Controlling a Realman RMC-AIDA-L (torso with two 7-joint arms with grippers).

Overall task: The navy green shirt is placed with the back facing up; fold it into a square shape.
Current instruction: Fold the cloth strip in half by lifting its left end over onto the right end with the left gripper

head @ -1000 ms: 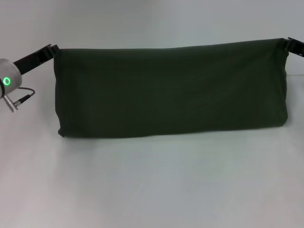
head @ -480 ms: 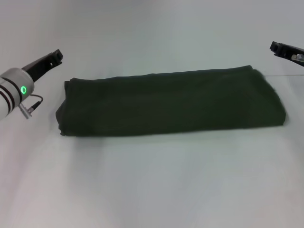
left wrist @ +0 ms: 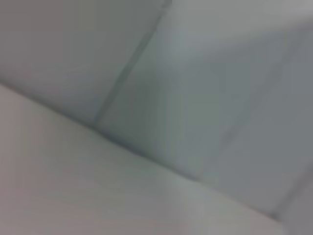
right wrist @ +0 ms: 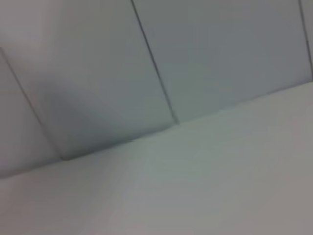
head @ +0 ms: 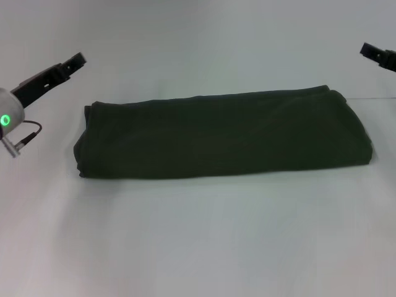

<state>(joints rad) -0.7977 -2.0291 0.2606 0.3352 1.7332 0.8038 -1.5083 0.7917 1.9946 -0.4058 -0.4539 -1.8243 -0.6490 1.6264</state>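
Observation:
The navy green shirt (head: 223, 133) lies on the white table (head: 198, 235) as a long, flat folded band running left to right, plain side showing. My left gripper (head: 75, 62) hovers above and to the left of the band's left end, open and holding nothing. At the far right edge of the head view, my right gripper (head: 370, 52) hangs above the band's right end, also open and apart from the cloth. Neither wrist view shows the shirt or any fingers.
Bare white table surrounds the shirt, with a wide stretch in front of it. The wrist views show only pale wall panels (left wrist: 205, 73) (right wrist: 220, 58) meeting the table.
A second ago both grippers held the shirt's upper edge stretched up between them. They let go, the cloth dropped flat into a folded band, and both grippers ended at about the same height as before.

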